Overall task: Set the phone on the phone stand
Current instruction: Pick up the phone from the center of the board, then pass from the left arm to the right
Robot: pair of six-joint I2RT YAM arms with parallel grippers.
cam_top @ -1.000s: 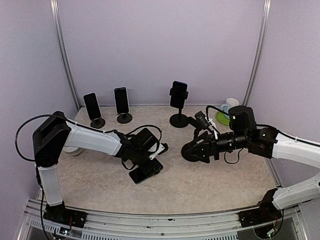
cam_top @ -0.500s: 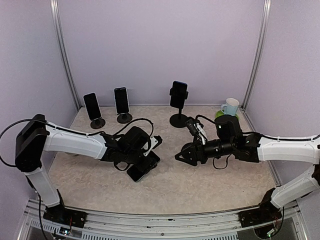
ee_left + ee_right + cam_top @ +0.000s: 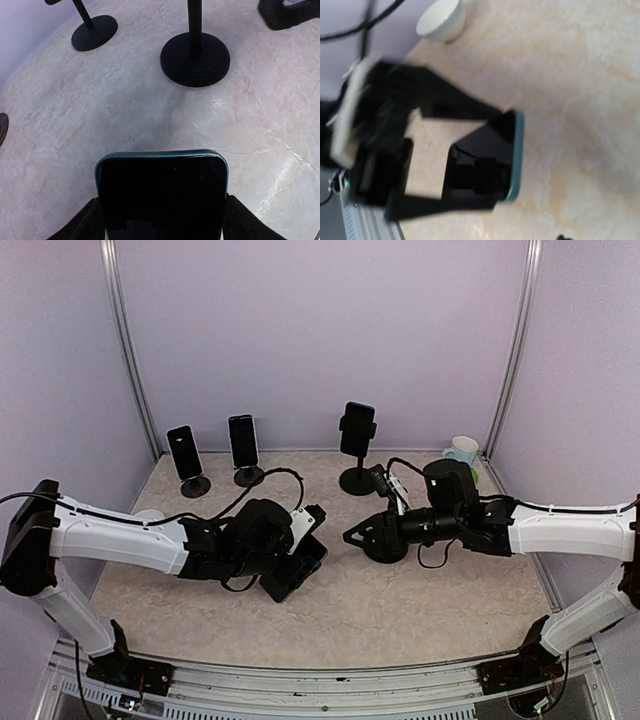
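Observation:
A dark phone with a teal edge sits between the two fingers of my left gripper, which is shut on its sides. From above, the phone hangs just over the table at centre left, in the left gripper. My right gripper points left at it from a short way off, open and holding nothing. The right wrist view shows the phone, blurred. Three phone stands at the back each carry a phone: two small ones and a taller clamp stand.
The round base of another stand, by the right gripper, lies ahead of the held phone, a smaller base to its left. A pale mug stands on a green coaster at the back right. A white bowl sits behind the left arm.
The left gripper has lifted the phone. The right gripper has swung left toward the phone, and its jaws have narrowed a little.

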